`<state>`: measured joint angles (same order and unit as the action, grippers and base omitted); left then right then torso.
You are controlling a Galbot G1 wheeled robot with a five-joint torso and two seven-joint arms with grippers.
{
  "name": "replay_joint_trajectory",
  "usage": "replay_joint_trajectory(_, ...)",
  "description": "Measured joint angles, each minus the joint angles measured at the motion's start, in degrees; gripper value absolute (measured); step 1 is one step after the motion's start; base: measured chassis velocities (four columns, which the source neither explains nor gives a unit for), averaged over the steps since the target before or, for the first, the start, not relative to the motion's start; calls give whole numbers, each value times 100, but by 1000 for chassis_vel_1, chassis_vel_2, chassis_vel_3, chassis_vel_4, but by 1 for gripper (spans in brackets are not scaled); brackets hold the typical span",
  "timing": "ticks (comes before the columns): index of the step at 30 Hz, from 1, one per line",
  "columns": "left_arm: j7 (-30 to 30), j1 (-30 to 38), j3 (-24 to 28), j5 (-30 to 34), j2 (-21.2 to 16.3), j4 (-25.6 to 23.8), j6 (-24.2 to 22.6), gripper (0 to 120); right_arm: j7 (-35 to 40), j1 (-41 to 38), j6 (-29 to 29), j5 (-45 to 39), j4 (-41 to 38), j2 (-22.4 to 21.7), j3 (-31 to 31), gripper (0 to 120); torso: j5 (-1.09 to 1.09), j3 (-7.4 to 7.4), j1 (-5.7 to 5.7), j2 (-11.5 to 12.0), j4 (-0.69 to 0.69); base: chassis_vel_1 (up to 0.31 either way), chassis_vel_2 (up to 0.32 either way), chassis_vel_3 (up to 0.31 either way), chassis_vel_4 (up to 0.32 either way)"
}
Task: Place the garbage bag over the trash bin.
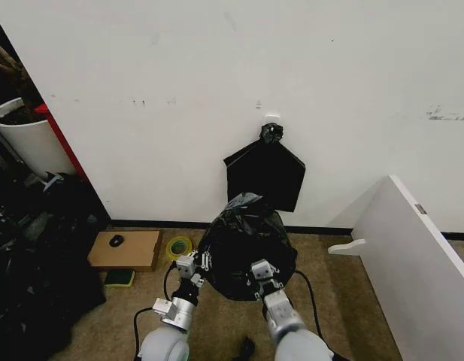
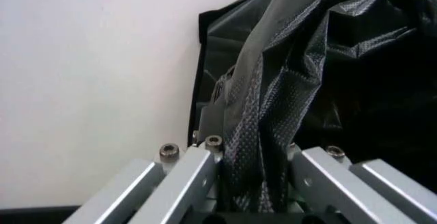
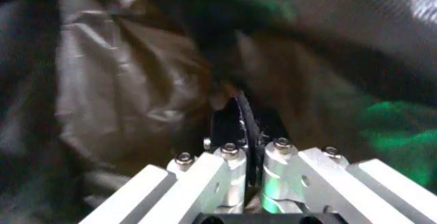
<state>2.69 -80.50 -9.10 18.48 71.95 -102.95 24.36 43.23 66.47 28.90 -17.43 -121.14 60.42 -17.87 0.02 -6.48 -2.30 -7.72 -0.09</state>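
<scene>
glossy black garbage bag [image 1: 247, 252]; white wall [image 1: 216, 68]; tan cardboard box [image 1: 126, 250]; brown carpet [image 1: 216, 316]

The garbage bag [image 1: 247, 244] sits on the floor near the far wall, in the middle of the scene. The left gripper [image 1: 190, 265] meets its near-left edge and the right gripper [image 1: 262, 272] its middle. Behind it, on the wall, hangs a flat bag [image 1: 265, 174]. Left of the garbage bag lies a tape roll [image 1: 178, 246], then a cardboard box [image 1: 126, 250]. A white board [image 1: 412, 263] leans at the right.
</scene>
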Motion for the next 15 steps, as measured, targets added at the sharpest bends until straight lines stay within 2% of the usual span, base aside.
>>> replay_joint_trajectory(4, -6, -6, -4, -25, 29, -11, 32, 3, 339, -257, 150, -61, 256, 97, -129, 0, 0, 0, 0, 0, -1, 0, 0, 0, 0)
replay_joint_trajectory(15, -27, -15, 168, 18, 85, -79, 27, 3, 521, -607, 251, -52, 666, 393, -317, 0, 0, 0, 0, 0, -1, 0, 0, 0, 0)
